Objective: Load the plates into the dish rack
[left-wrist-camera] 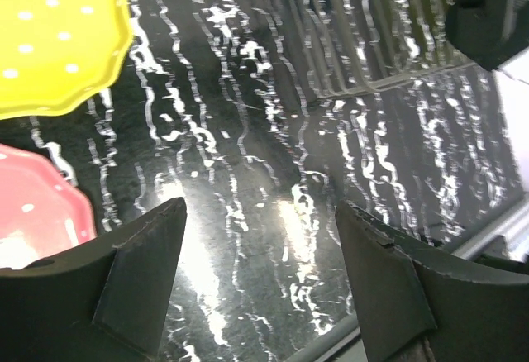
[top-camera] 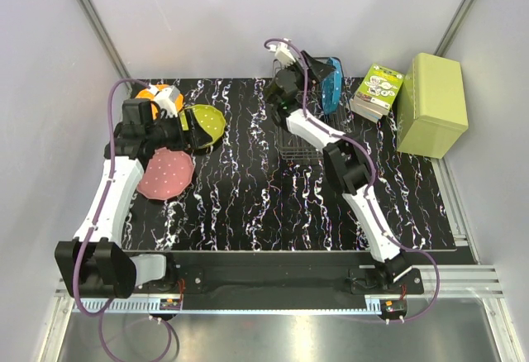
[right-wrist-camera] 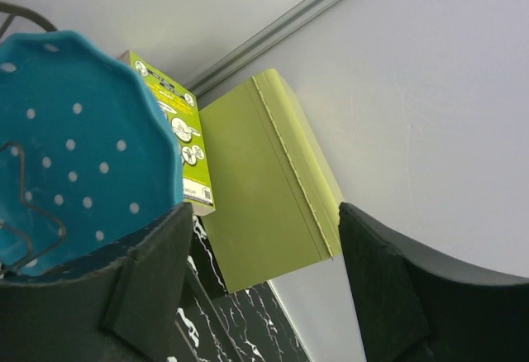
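The blue plate (top-camera: 334,85) (right-wrist-camera: 83,147) stands on edge in the black wire dish rack (top-camera: 307,135) (right-wrist-camera: 33,217) at the back. My right gripper (top-camera: 314,71) (right-wrist-camera: 264,213) hovers open beside it, with nothing between its fingers. The yellow-green plate (top-camera: 211,122) (left-wrist-camera: 50,40) and the pink plate (top-camera: 165,173) (left-wrist-camera: 37,213) lie flat on the table at the left. The orange plate (top-camera: 149,92) shows partly behind the left arm. Over bare table next to the yellow-green plate, my left gripper (top-camera: 188,135) (left-wrist-camera: 260,213) is open and empty.
A light green box (top-camera: 431,104) (right-wrist-camera: 264,197) stands at the back right, with a printed green packet (top-camera: 378,91) (right-wrist-camera: 178,130) leaning between it and the rack. The black marbled table (top-camera: 248,205) ends at a metal rail in front.
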Motion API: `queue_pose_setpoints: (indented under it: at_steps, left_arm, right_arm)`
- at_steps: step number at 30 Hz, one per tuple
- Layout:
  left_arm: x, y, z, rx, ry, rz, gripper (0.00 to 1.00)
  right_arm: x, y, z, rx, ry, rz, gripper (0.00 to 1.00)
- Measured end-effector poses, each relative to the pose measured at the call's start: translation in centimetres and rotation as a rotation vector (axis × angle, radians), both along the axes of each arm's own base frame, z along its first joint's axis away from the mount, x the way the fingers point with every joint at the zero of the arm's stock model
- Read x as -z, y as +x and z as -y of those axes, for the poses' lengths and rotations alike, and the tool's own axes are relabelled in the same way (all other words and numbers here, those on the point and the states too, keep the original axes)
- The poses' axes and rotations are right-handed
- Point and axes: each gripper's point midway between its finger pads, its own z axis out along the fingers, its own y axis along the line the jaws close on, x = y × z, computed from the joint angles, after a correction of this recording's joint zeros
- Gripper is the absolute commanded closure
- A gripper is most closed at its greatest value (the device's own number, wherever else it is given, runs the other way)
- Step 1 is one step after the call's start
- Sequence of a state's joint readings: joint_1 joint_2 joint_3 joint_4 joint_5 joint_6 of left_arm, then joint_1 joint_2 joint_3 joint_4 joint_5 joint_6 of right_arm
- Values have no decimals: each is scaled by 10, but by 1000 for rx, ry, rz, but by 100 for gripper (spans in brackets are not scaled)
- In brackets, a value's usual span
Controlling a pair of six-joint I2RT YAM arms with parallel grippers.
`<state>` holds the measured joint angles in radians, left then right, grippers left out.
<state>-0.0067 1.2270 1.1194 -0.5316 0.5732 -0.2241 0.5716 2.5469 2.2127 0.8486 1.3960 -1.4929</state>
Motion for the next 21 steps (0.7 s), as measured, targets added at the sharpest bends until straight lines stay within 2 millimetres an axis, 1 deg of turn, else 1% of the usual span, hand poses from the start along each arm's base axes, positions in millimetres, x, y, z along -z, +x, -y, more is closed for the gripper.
queue_pose_setpoints:
  at_steps: [2,4,6,7,9,10,11,12,13,14,15,16,17,18,19,20,21]
  left_arm:
    - [4,3,-6,-10,38,8,22]
    - [11,7,-11,-16,80,11,22]
    - [24,14,-18,-21,127,-4,22]
    - [32,17,-21,-24,148,-21,22]
    - [46,25,-30,-36,174,-66,23]
    - [52,30,-37,-50,187,-90,23]
    - [58,34,-44,-66,195,-116,23]
    - [61,37,-53,-86,206,-142,24]
    - [63,39,-58,-98,212,-153,25]
    - [63,40,-64,-109,220,-162,26]
    - [64,38,-72,-118,239,-167,27]
    - [65,37,-76,-120,252,-170,29]
    - [66,34,-79,-118,269,-176,33]
    - [69,31,-81,-108,289,-180,36]
    - [73,28,-82,-90,309,-186,44]
    - [79,23,-82,-71,328,-204,51]
    - [87,19,-83,-49,352,-219,60]
  right_arm:
    - [4,-3,-10,-16,-5,-10,32]
    - [9,-7,-23,-42,-13,-22,31]
    - [12,-13,-41,-84,-18,-37,30]
    - [14,-15,-59,-142,-28,-60,30]
    - [7,-19,-94,-284,-4,-73,31]
    - [0,-18,-119,-415,20,-116,33]
    - [-11,-20,-146,-561,86,-137,36]
    - [-24,-28,-168,-687,167,-162,41]
    - [-41,-41,-186,-805,264,-182,49]
    - [-60,-57,-197,-905,361,-198,53]
    - [-81,-76,-199,-983,449,-212,54]
    - [-101,-96,-195,-1040,536,-217,55]
    - [-116,-111,-188,-1074,603,-214,50]
    - [-132,-132,-174,-1112,699,-218,35]
    - [-139,-146,-161,-1121,764,-224,13]
    - [-144,-162,-143,-1128,859,-227,1]
    - [-136,-172,-128,-1108,935,-254,0]
